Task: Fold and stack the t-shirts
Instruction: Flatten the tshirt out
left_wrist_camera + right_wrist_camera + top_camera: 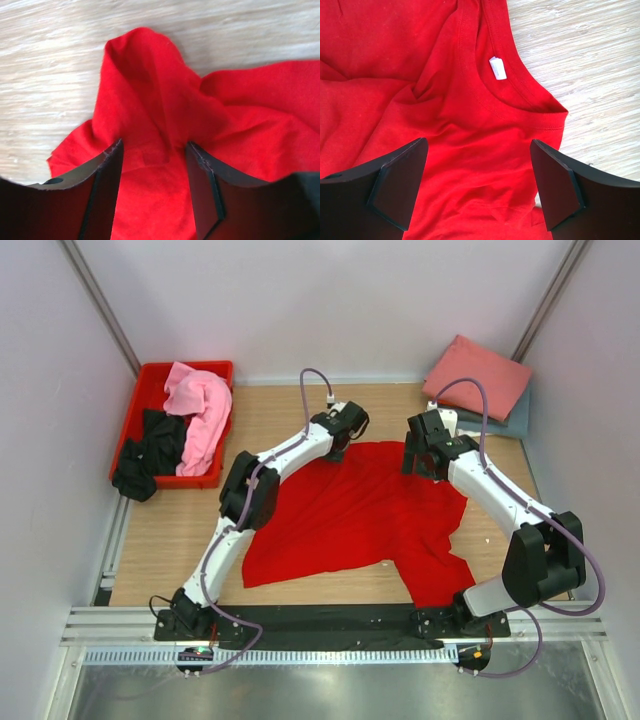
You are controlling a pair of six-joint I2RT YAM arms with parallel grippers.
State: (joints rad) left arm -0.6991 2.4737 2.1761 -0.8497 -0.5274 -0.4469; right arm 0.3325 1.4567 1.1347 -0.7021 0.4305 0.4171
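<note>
My left gripper point(154, 146) stands partly open astride a bunched ridge of the bright red t-shirt point(350, 510), holding nothing. My right gripper point(479, 147) gapes wide above its collar (white tag point(497, 68) showing). The shirt sprawls mid-frame on the table point(180, 530); a folded salmon pink t-shirt point(478, 375) lies upper right.

Saw a spread shirt point(350, 510) on the counter point(180, 530), a crate point(150, 385) of loose shirts point(198, 415) back left, a folded pile point(478, 375) back right.
</note>
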